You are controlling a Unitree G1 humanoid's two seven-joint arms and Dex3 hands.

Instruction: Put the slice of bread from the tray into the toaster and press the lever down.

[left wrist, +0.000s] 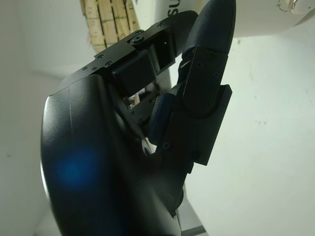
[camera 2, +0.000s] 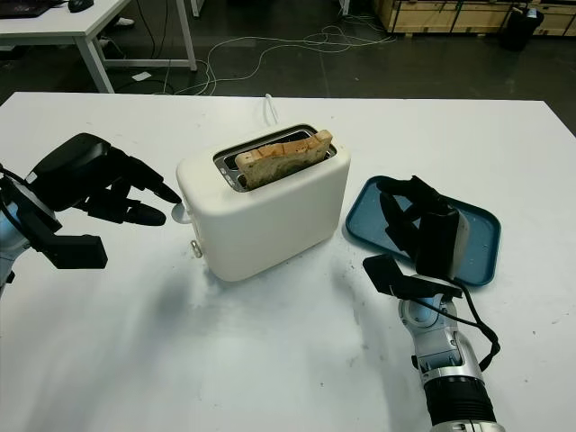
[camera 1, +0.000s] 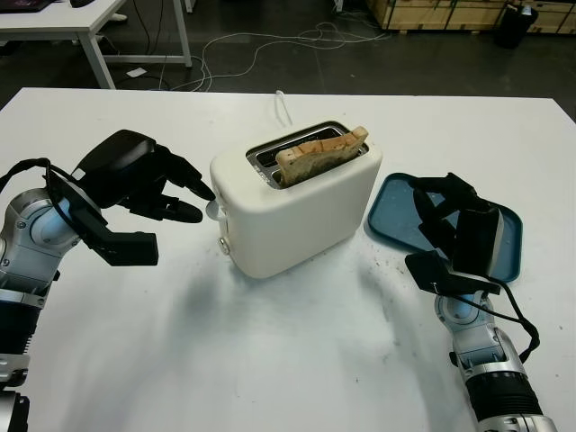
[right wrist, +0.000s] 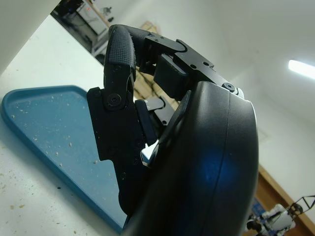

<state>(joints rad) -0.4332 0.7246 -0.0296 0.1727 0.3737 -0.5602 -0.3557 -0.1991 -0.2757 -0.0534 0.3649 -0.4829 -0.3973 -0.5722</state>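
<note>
Setting: robotics lab or workshop, not a kitchen. Evidence: white work table [camera 1: 297,360] standing on a dark bare floor [camera 1: 432,63], beyond the left hand [camera 1: 153,184]. Loose cables [camera 1: 261,45] trail across that floor, far side of the table. A second white desk [camera 1: 63,22] stands beyond the left hand, across the floor. Wooden crates [camera 1: 441,13] stacked along the back, far beyond the right hand [camera 1: 454,229]. Right wrist view: strip ceiling light [right wrist: 301,68].

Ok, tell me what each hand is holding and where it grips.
Nothing held. Left hand is beside the white toaster's lever end; right hand is over the blue tray.
</note>
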